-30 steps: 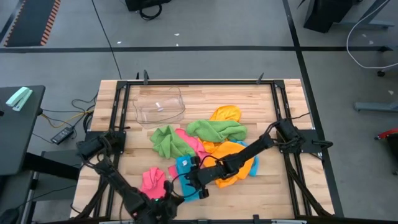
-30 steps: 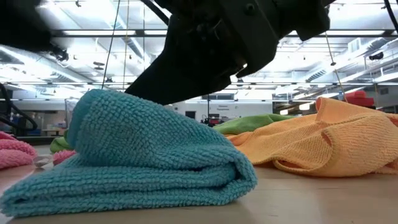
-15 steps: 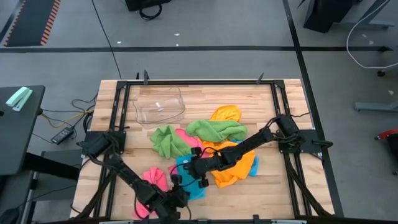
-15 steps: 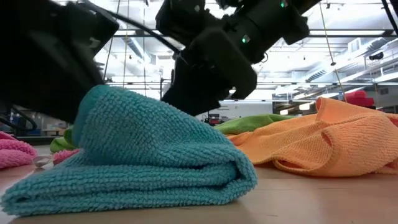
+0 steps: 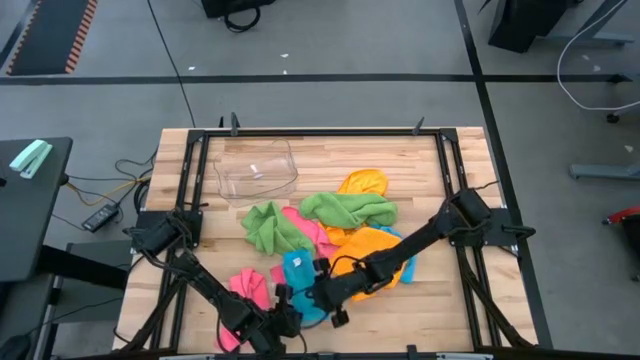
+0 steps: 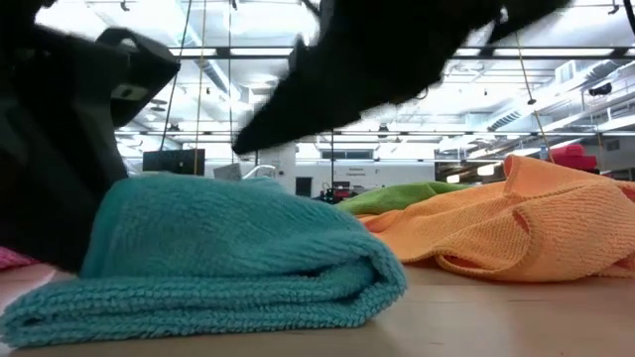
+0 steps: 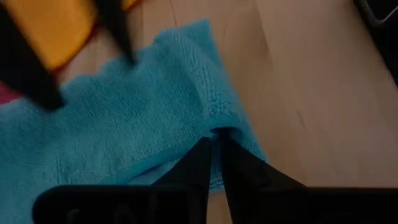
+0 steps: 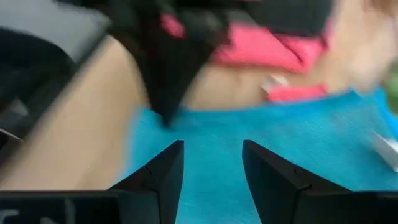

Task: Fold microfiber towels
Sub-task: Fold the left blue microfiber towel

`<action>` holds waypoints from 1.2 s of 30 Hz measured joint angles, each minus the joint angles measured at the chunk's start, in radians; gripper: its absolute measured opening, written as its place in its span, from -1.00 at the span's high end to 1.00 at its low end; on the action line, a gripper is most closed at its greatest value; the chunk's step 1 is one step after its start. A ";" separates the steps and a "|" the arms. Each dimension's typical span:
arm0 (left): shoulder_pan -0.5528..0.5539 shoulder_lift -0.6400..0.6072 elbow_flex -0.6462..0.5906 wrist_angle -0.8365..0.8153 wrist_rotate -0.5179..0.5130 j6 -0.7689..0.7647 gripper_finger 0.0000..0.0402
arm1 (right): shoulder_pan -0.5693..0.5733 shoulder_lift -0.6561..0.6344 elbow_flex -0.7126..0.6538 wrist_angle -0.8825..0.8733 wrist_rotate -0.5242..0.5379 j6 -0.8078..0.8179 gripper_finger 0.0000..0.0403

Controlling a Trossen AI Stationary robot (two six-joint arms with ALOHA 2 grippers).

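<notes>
A sky-blue towel lies folded on the table near its front edge, fold toward the low camera. My left gripper sits at the towel's near end, its fingers closed to a thin slit on the edge. My right gripper hovers open just above the same towel, touching nothing. A pink towel lies to the left. Green towels and orange towels are heaped behind and to the right. My left gripper pinches the blue towel's edge, at a corner of the folded stack, between its two fingertips. The fingers slant down from the table's near left. One layer or several, I cannot tell. The towel lies flat on the table.
A clear plastic tub stands at the far left of the table. The heap of green, pink and orange towels fills the middle. Bare wood shows along the near right edge and the far right.
The blue towel's raised end has come down, and the towel now lies flat in a low folded stack. My left gripper has sunk with it. My right gripper has swung toward the near edge, above the towel.
</notes>
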 joint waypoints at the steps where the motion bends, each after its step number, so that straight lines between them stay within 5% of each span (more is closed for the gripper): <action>1: -0.002 0.000 0.000 0.002 0.000 -0.008 0.76 | 0.012 0.003 0.000 0.027 -0.004 0.009 0.15; 14: -0.020 -0.100 0.001 -0.022 0.017 0.121 0.82 | 0.092 0.090 0.000 0.162 0.099 0.035 0.15; 22: 0.047 -0.103 0.001 -0.174 -0.109 0.042 0.93 | 0.093 0.092 -0.001 0.162 0.105 0.074 0.15; 36: 0.147 -0.069 0.000 -0.323 -0.147 0.052 0.84 | 0.120 0.092 -0.087 0.194 0.130 0.125 0.15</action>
